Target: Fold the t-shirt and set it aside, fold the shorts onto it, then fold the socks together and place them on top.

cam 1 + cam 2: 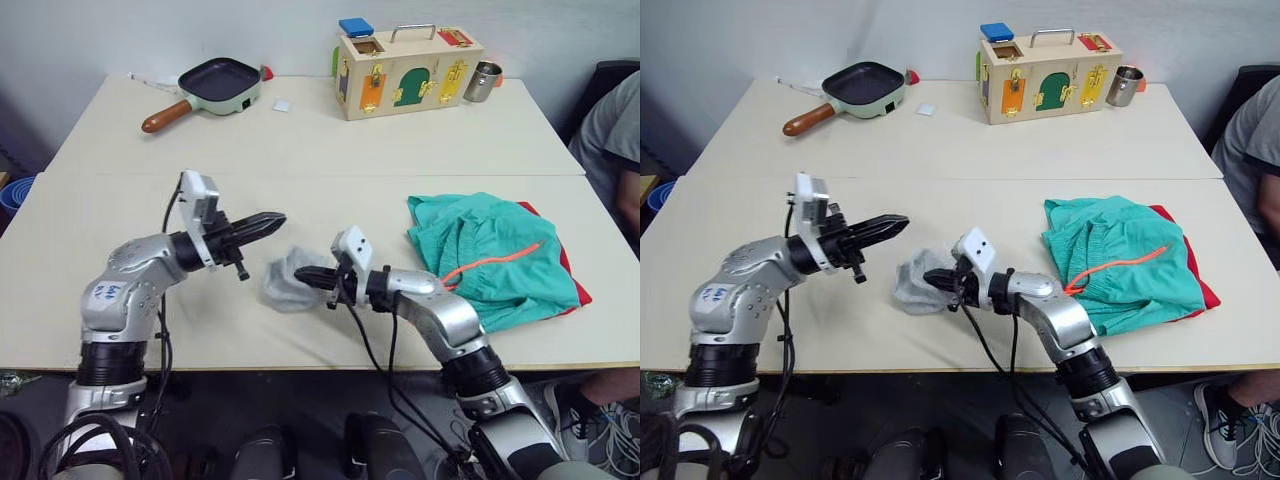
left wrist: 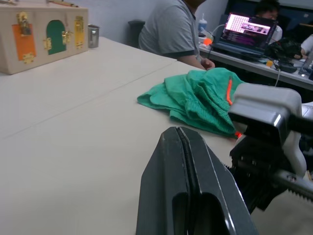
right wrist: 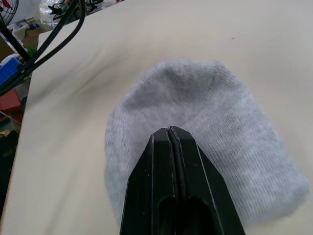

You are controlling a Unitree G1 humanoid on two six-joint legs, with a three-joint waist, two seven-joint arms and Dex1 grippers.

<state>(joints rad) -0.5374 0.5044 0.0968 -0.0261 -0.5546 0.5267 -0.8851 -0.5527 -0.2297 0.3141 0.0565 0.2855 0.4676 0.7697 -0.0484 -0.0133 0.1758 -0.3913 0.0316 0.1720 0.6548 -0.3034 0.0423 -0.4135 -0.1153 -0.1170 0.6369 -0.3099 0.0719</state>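
The grey socks point(image 1: 281, 274) lie in a flat bundle near the table's front edge, between my two arms. My right gripper point(image 1: 299, 281) is shut, its tips resting over the socks point(image 3: 210, 112); I see no cloth pinched between the fingers. My left gripper point(image 1: 281, 217) is shut and empty, hovering just left of and above the socks. To the right, the teal shorts point(image 1: 490, 255) with an orange drawstring lie folded on the red t-shirt point(image 1: 573, 278), of which a narrow edge shows.
At the table's back stand a frying pan point(image 1: 218, 82), a wooden latch box point(image 1: 405, 68) and a metal cup point(image 1: 483, 80). A person point(image 1: 615, 130) sits at the right edge. A seam divides the two tables point(image 1: 300, 175).
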